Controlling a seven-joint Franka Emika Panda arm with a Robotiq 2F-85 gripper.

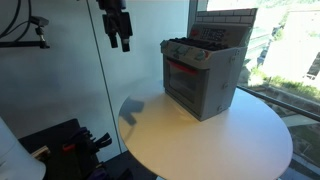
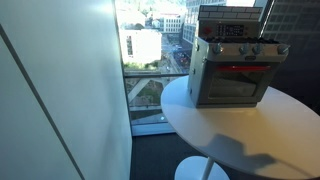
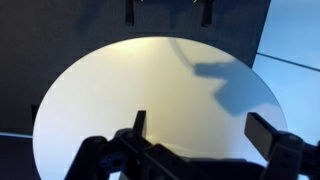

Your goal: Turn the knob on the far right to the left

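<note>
A grey toy oven (image 1: 203,75) with a red door handle stands on the round white table (image 1: 215,140); it shows in both exterior views (image 2: 232,72). Its front edge above the door carries a row of small knobs. My gripper (image 1: 122,40) hangs high above the table's edge, well away from the oven, fingers pointing down. In the wrist view the gripper (image 3: 200,128) is open and empty, with the white table top (image 3: 130,90) between its fingers. The oven's dark edge shows at the bottom of the wrist view.
A tall glass wall and window (image 2: 150,50) run right behind the table. Dark equipment and cables (image 1: 70,145) sit on a raised black stand beside the table. The arm's shadow (image 3: 215,75) falls on the table top.
</note>
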